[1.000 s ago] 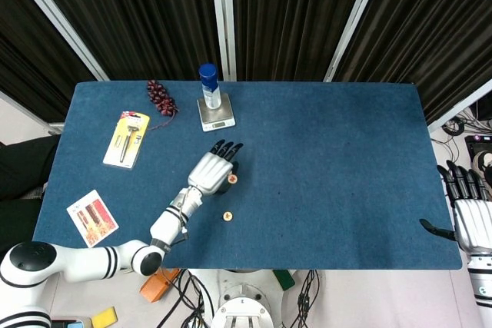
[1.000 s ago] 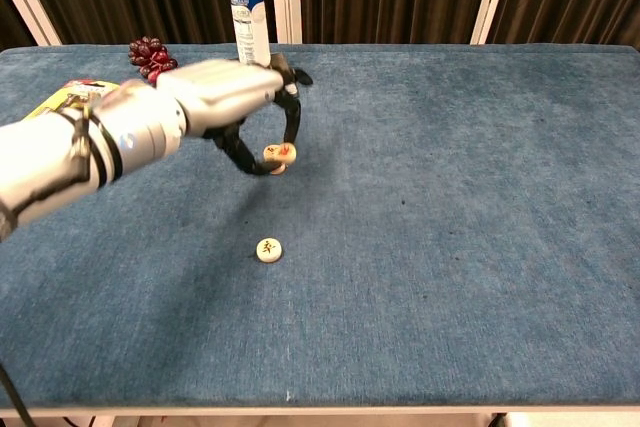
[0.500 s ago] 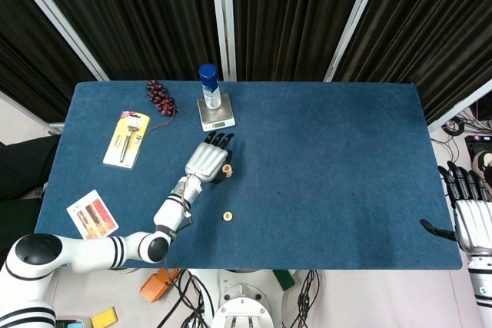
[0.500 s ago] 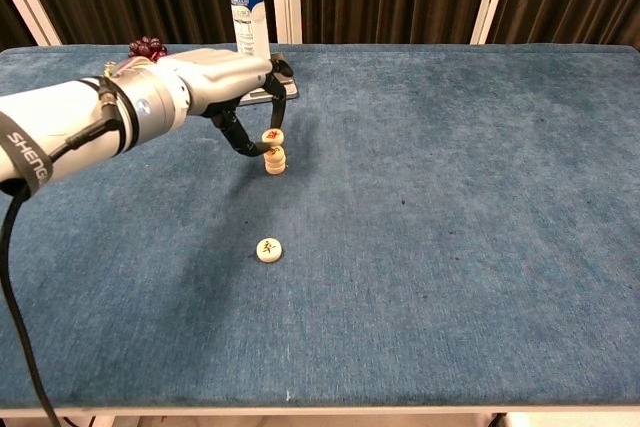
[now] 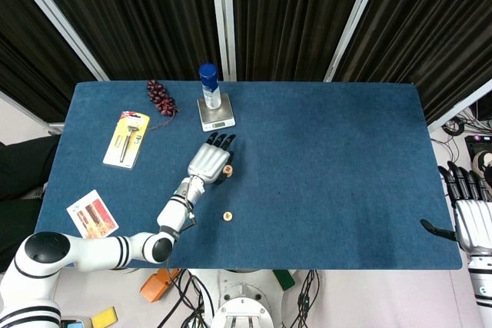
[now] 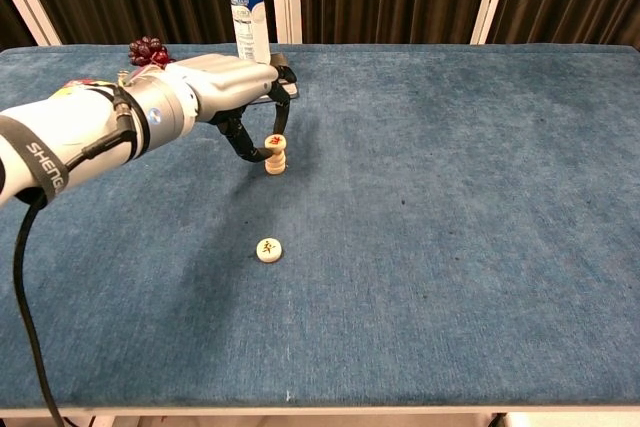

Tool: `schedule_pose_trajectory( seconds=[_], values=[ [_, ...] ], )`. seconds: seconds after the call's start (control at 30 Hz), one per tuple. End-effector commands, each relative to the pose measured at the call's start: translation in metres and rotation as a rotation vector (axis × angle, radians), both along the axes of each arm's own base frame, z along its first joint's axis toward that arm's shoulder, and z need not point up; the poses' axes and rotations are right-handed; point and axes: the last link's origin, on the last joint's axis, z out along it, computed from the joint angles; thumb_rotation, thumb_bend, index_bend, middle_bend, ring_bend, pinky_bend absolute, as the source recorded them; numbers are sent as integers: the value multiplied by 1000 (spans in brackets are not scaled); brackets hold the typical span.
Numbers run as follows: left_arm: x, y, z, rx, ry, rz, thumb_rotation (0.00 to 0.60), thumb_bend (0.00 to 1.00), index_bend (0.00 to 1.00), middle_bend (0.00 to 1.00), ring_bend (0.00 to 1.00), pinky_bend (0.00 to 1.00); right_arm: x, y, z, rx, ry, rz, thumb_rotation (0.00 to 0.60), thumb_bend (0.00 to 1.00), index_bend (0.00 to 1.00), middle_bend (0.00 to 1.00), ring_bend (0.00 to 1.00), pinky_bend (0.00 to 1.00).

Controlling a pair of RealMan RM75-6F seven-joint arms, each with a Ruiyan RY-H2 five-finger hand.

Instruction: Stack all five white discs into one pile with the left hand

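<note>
A short pile of white discs [image 6: 275,161] stands on the blue table [image 6: 450,197], left of centre. My left hand [image 6: 225,95] arches over it, and its thumb and a finger pinch one more white disc [image 6: 275,141], which sits slightly tilted on top of the pile. In the head view the left hand [image 5: 207,160] covers most of the pile, and only the top disc [image 5: 227,168] shows at the fingertips. A single white disc [image 6: 268,249] with a dark mark lies alone nearer the front edge. My right hand [image 5: 470,213] hangs open beyond the table's right edge.
A blue-capped bottle [image 5: 208,86] stands on a small scale [image 5: 216,118] just behind the pile. Dark grapes [image 5: 160,96], a yellow packet [image 5: 127,137] and a printed card [image 5: 92,217] lie along the left side.
The left hand shifted a disc a little way across at the pile and lowered it onto the pile's top. The right hand has not moved.
</note>
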Motion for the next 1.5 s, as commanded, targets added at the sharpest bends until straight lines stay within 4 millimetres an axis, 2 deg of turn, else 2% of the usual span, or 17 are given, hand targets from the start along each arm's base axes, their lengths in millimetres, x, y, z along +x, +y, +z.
schedule_pose_trajectory(
  seconds=[0.03, 0.7, 1.17, 1.33, 1.5],
  values=[
    [0, 0, 0, 2, 3, 0, 600, 388, 485, 0, 0, 0, 0, 0, 0, 1, 0, 0, 600, 128, 0, 0, 0, 0],
    [-1, 0, -1, 3, 23, 1, 600, 362, 415, 0, 0, 0, -1, 0, 0, 1, -4, -3, 600, 128, 0, 0, 0, 0],
    [-5, -3, 1, 9, 17, -1, 600, 353, 414, 0, 0, 0, 0, 0, 1, -1, -3, 2, 600, 128, 0, 0, 0, 0],
    [1, -11, 16, 32, -57, -39, 600, 350, 389, 0, 0, 0, 0, -1, 0, 2, -5, 4, 600, 128, 0, 0, 0, 0],
    [0, -40, 41, 37, -101, -153, 600, 312, 389, 0, 0, 0, 1, -2, 0, 3, -5, 13, 600, 127, 0, 0, 0, 0]
  ],
)
